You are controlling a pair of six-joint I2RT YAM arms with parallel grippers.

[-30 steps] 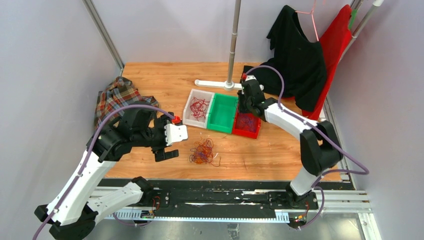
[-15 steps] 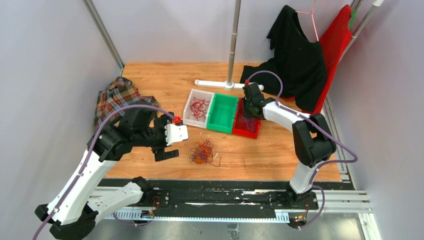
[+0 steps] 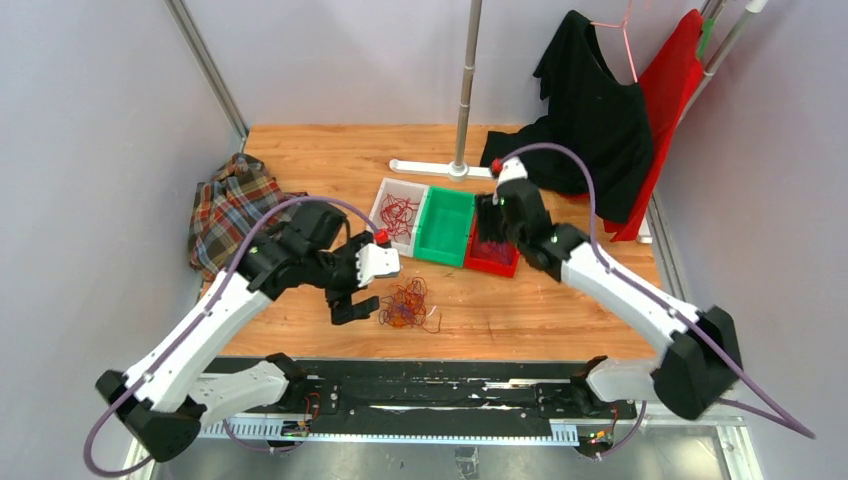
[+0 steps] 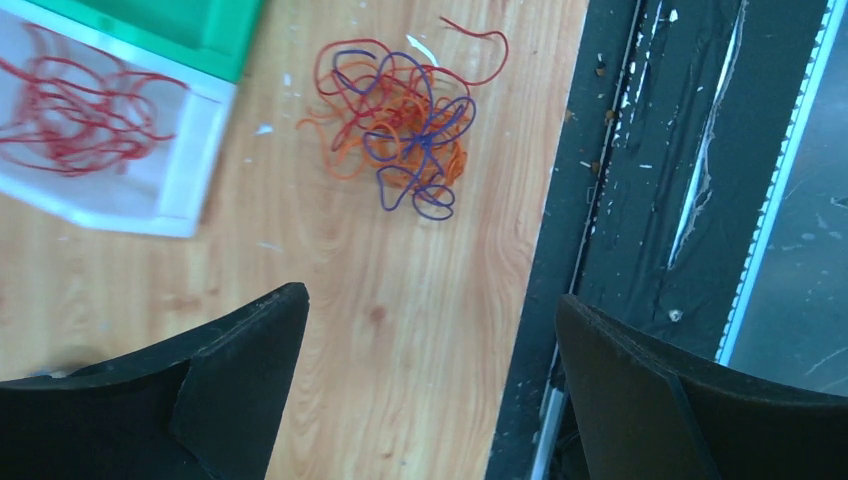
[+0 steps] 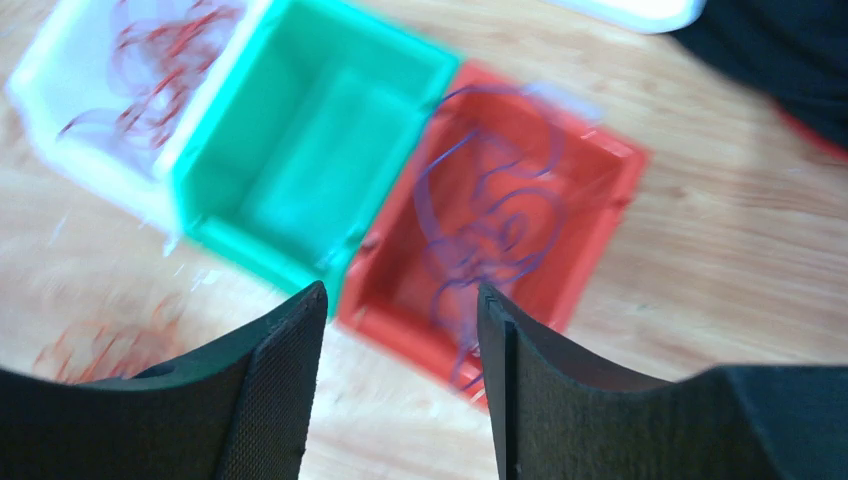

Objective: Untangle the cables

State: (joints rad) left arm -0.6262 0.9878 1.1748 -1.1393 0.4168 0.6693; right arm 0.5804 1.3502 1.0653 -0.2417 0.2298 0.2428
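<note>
Hovering well above the table off the near-left side of the green bin [image 3: 440,256], the left gripper [image 3: 352,290] had its jaws spread wide, nothing between them. In the left wrist view both fingers [image 4: 240,380] framed bare table [image 4: 400,330], and the cables [image 4: 400,125] lay beyond the tips, untouched.

The cables were a loose clump of red, orange and purple wire on the table, just in front of the green bin's near-left corner, on the arm-base side of it. One red strand looped out of the clump on the side away from the bin.

White bin [image 3: 372,235] sat against the green bin's left wall, with red wires [image 3: 397,213] inside. Red bin [image 3: 492,266] sat against the green bin's right wall, with purple wires [image 5: 480,230] inside.

Right gripper [image 3: 490,215] was over the red bin, just right of the green bin, pointing left at a slant. The right wrist view was motion-blurred, but the jaws stood apart with a clear gap and no wire pinched between them. One purple strand ran close by a finger; couldn't tell if it touched.

Around the green bin:
- pole stand [image 3: 462,90] behind it
- plaid cloth [image 3: 232,205] well off to its left
- black garment [image 3: 595,110] and red garment [image 3: 670,90] behind it to the right
</note>
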